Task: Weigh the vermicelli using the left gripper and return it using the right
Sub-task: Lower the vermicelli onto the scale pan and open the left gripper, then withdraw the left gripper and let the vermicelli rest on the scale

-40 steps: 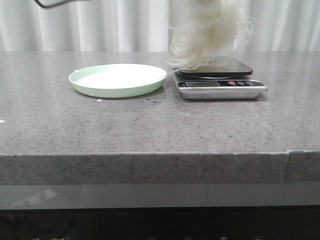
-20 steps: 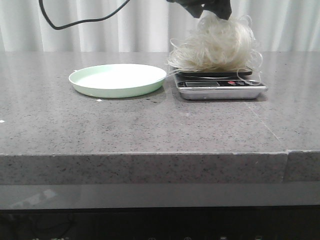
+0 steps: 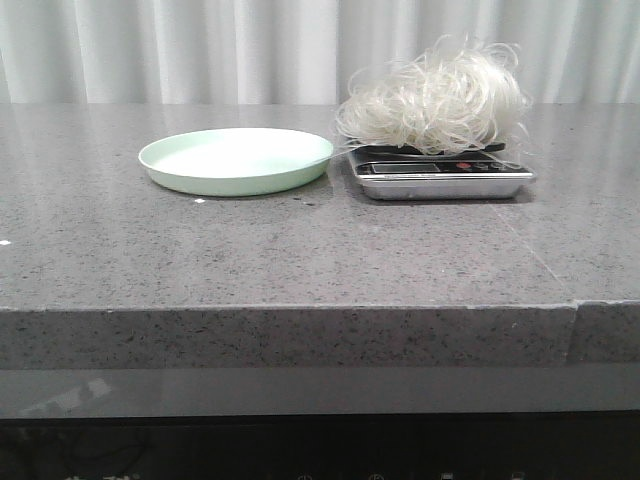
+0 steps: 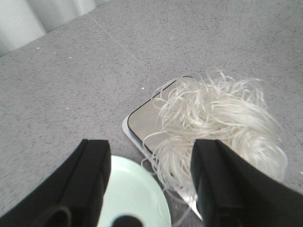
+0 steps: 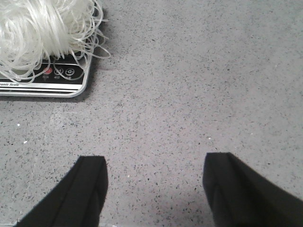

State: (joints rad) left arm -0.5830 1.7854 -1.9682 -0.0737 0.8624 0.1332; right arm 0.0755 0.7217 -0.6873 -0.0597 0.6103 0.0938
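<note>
vermicelli [image 3: 432, 97] sits piled on the scale [image 3: 440, 178], on the tabletop [image 3: 300, 250] just right of the pale green plate [image 3: 236, 160], which is bare. loose strands spill over the scale's edges and partly cover the button row in the right wrist view.

left gripper [image 4: 151, 184] is above the pile, jaws wide open, holding nothing; from its wrist view the noodles and the plate rim lie below, between and past the fingers. not visible in the front view.

right gripper [image 5: 154, 189] hangs over bare tabletop beside the scale, jaws spread wide, empty.

my read: weighing step is effectively in hand, noodles placed and released. return leg not yet begun.

next move calls for the right gripper to shift over the pile, come down around its middle, close, and carry it to the plate. risk: springy tangle, stray strands may snag on the scale or drop off in transit.
</note>
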